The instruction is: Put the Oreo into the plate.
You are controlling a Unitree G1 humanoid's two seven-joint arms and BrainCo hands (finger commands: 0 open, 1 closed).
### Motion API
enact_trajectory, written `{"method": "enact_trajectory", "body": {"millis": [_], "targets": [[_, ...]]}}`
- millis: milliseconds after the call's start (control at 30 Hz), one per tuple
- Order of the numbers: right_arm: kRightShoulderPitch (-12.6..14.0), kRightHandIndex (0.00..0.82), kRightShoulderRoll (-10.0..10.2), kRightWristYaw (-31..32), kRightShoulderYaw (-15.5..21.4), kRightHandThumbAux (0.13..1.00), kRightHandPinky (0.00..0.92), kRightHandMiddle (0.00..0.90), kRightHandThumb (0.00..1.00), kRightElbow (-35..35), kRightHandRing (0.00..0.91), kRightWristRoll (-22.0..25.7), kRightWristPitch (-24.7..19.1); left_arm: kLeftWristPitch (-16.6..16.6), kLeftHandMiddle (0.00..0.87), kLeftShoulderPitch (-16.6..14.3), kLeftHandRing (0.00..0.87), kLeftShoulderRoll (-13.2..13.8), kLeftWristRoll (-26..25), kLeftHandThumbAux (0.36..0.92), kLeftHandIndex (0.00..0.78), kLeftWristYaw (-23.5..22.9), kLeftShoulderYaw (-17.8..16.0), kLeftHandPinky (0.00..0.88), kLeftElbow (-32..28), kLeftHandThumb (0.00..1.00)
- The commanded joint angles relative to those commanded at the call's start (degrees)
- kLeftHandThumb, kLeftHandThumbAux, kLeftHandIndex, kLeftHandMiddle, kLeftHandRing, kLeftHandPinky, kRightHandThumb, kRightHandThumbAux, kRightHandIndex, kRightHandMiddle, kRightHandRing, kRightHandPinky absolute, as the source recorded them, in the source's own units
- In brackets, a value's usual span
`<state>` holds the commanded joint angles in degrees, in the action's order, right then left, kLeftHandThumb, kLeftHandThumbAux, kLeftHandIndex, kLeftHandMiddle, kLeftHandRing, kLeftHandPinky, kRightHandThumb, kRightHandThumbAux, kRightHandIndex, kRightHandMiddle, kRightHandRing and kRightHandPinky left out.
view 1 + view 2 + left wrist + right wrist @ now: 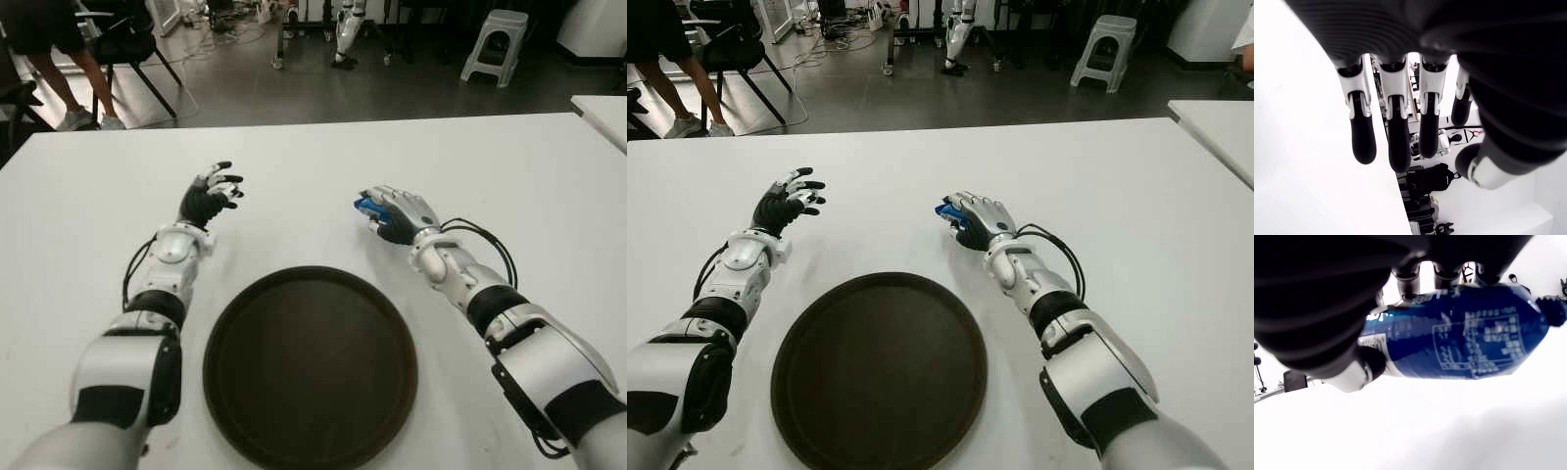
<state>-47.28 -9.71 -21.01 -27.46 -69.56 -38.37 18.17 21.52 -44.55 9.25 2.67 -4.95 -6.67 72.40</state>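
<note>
The Oreo (1459, 342) is a blue packet with white print, held in my right hand above the white table (294, 166) just beyond the plate's far right rim. My right hand (397, 213) covers it, fingers curled over the top and thumb against its side; only the blue end (947, 211) pokes out in the eye views. The dark brown round plate (310, 367) sits near the front edge with nothing in it. My left hand (211, 196) shows beside the plate, to its far left, fingers (1393, 132) spread and holding nothing.
A second white table (602, 113) stands at the right edge. On the floor beyond are a white stool (495, 44), a chair (127, 44) and a person's legs (83, 78) at the far left.
</note>
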Motion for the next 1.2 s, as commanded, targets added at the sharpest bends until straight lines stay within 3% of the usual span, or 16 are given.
{"method": "enact_trajectory", "body": {"millis": [467,633,800,1200], "targets": [[-0.1,0.386,-2.0,-2.2,2.2,0.658,0.711,0.489,0.95,4.6,0.537,0.9,1.3,0.0,0.293,0.0,0.35,-0.3,-0.4,0.68,0.147,-0.5,-0.2,0.407,-0.1,0.254],[1.2,0.382,-3.6,-2.4,3.3,0.659,0.709,0.489,0.949,10.5,0.539,1.6,1.6,0.0,0.297,-0.1,0.362,-0.4,-0.4,0.681,0.15,-0.7,-0.3,0.42,0.0,0.257],[2.2,0.38,-4.0,-2.4,4.2,0.66,0.741,0.489,0.949,13.8,0.543,2.0,1.7,0.2,0.298,-0.1,0.358,-0.4,-0.4,0.682,0.151,-0.7,-0.3,0.409,0.0,0.248],[5.8,0.383,-5.2,0.2,5.8,0.658,0.721,0.495,0.95,24.6,0.538,2.6,0.7,0.6,0.307,-0.1,0.363,-0.4,0.0,0.672,0.17,-0.6,0.0,0.421,0.2,0.236]]}}
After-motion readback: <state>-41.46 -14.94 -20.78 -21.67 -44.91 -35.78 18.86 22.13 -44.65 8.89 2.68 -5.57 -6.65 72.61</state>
